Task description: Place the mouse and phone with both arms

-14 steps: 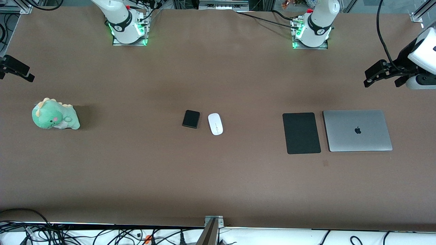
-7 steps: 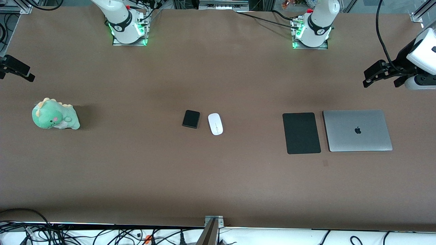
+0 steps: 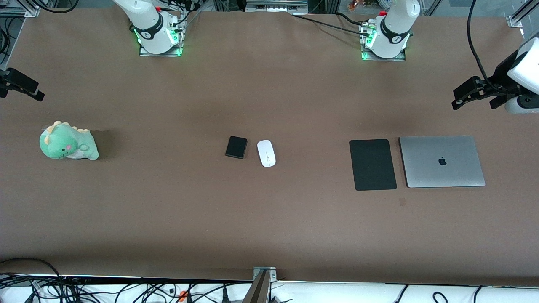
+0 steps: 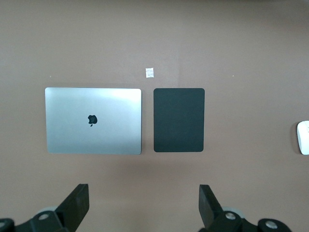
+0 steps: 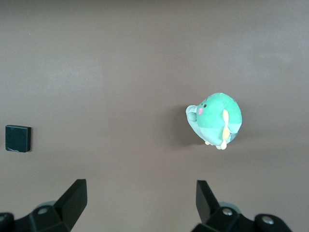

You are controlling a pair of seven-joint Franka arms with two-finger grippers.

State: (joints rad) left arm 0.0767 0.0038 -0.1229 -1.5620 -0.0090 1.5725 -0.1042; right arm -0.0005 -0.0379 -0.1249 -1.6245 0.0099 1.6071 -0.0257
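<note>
Left end effector (image 3: 458,98) (image 4: 142,199): hanging over bare desk (image 3: 269,84) at the left arm's end, about 1 o'clock from the closed silver laptop (image 3: 442,161) (image 4: 93,120) on the front view's clock face, fingers spread wide, holding nothing.

Right end effector (image 3: 26,86) (image 5: 140,194): hanging over the desk at the right arm's end, about 11 o'clock from the green plush dinosaur (image 3: 67,146) (image 5: 215,118), fingers likewise spread and empty.

Mouse (image 3: 266,153) (image 4: 303,137): flat on the desk near its middle, just beside the phone (image 3: 236,147) (image 5: 18,138), at the phone's 4 o'clock, not touching it.

Black mouse pad (image 3: 372,164) (image 4: 178,120): at 3 o'clock from the mouse, well apart from it, lying just beside the laptop with a narrow gap.
</note>
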